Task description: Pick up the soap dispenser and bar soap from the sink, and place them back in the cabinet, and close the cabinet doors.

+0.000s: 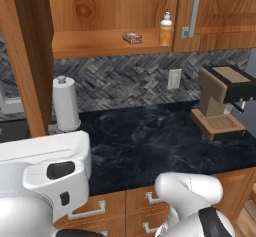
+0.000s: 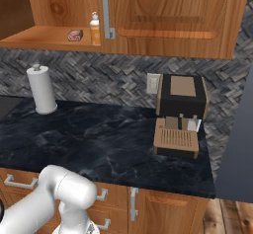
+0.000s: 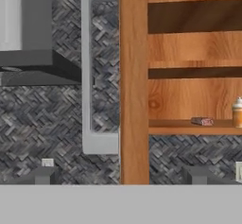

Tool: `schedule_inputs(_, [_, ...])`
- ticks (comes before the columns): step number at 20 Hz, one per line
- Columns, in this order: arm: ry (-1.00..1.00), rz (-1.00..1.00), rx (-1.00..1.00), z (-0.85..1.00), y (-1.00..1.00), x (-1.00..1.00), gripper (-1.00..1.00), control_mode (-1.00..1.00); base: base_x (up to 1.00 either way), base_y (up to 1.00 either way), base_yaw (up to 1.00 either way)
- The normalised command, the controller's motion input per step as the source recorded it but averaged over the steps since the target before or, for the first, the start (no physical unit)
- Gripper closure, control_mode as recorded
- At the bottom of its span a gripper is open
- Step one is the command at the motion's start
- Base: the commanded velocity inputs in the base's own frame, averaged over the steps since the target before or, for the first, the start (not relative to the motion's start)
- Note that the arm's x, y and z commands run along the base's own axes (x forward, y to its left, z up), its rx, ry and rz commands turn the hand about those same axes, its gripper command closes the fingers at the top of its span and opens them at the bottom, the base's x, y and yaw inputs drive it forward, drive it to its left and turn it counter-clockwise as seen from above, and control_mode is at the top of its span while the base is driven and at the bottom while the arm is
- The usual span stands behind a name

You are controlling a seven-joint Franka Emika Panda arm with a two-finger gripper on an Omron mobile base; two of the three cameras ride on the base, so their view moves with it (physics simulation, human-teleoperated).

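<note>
Bar soap (image 1: 132, 37) beside soap dispenser (image 1: 166, 29) on shelf.

open shelf, crowded right end
my way into the cabinet (image 1: 100, 43) is free left; bar soap (image 1: 132, 37) and soap dispenser (image 1: 166, 29) block right.

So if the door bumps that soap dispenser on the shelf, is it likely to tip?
Probably, yes. The soap dispenser is tall and narrow, standing upright at the shelf edge by the door. Likely rigid and light, so a bump could topple it. The flat bar soap beside it looks steadier.
</note>
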Motion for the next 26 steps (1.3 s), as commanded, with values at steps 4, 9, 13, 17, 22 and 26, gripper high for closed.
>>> schedule_inputs(4, [0.0, -0.08, 0.0, 0.0, 0.08, -0.23, -1.0, -1.0, 0.0, 0.0, 0.0])
schedule_inputs(9, [0.0, -0.05, 0.0, 0.0, 0.36, -0.01, -1.0, -1.0, 0.0, 0.0, 0.0])
schedule_inputs(13, [0.0, -0.06, 0.0, 0.0, 0.36, 0.03, -1.0, -1.0, 0.0, 0.0, 0.0])
schedule_inputs(17, [0.0, -0.09, 0.0, 0.0, 0.16, 0.04, -1.0, -1.0, 0.0, 0.0, 0.0])
schedule_inputs(22, [0.0, -0.13, 0.0, 0.0, 0.08, 0.11, -1.0, -1.0, 0.0, 0.0, 0.0])
schedule_inputs(26, [0.0, -0.13, 0.0, 0.0, 0.06, 0.14, -1.0, -1.0, 0.0, 0.0, 0.0])
